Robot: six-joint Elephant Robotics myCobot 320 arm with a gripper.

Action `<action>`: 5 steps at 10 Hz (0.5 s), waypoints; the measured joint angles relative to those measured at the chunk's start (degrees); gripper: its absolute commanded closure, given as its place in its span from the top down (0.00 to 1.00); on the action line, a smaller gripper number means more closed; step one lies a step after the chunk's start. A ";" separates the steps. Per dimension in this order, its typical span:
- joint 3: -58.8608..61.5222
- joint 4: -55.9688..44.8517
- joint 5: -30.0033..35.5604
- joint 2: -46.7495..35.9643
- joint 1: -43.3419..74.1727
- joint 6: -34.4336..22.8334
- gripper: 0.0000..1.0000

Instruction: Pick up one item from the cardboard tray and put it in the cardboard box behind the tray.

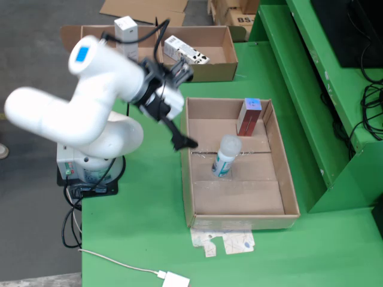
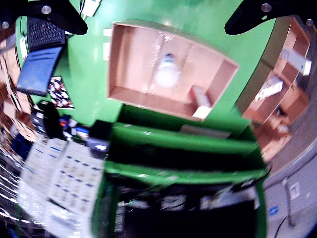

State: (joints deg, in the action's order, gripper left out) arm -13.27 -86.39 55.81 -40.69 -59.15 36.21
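We see the black gripper [image 1: 179,139], fingers spread and empty, above the nine-o'clock rim of the shallow brown cardboard tray [image 1: 289,179], whose floor holds a white plastic bottle [image 1: 225,155] centrally and a red carton [image 1: 249,117] at twelve o'clock; the brown cardboard box [image 1: 220,55] behind contains white cartons [image 1: 186,51].

Carton [image 1: 242,19] reads, perhaps, "BS" (cut off).

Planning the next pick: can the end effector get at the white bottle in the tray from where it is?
Probably yes. The bottle stands upright, clear of the red box, open from above; the end effector hovers at the tray's left wall.
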 measured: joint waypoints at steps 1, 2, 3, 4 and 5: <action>2.46 -2.46 -2.38 -2.46 2.38 0.00 1.00; 5.89 -5.63 -5.45 -5.62 5.45 0.00 1.00; 8.09 -8.00 -7.83 -8.08 6.51 0.00 1.00; 10.46 -10.28 -10.20 -10.46 6.60 0.00 1.00; 13.19 -13.45 -13.36 -13.71 6.68 0.00 1.00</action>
State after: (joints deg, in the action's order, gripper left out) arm -0.08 -99.84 42.45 -54.40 -52.47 36.21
